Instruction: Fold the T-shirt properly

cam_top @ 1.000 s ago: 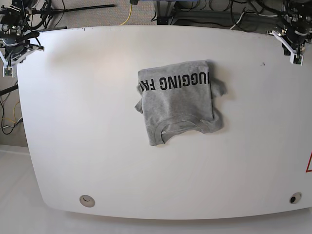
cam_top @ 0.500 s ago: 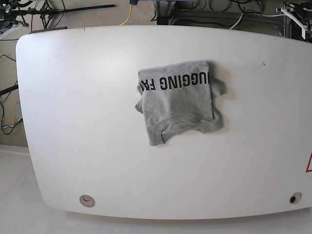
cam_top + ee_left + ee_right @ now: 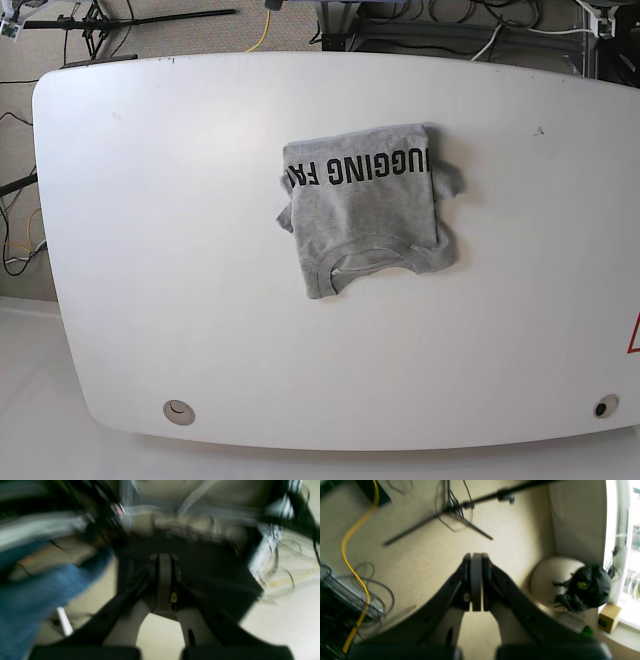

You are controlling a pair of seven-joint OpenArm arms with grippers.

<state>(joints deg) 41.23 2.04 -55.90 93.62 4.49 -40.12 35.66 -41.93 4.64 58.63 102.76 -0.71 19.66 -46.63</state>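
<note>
Base view: both arms have pulled off the table (image 3: 150, 250); the shirt (image 3: 368, 208) lies folded mid-table, untouched. Left wrist, blurred: left pincer (image 3: 163, 583) apparently closed, empty. Right wrist: right pincer (image 3: 476, 582) closed, empty. Folding looks finished.

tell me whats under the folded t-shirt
The T-shirt lies folded on the white table, lettering and collar facing up. Bare tabletop shows all around it; its own lower layers and whatever they cover are hidden.
</note>
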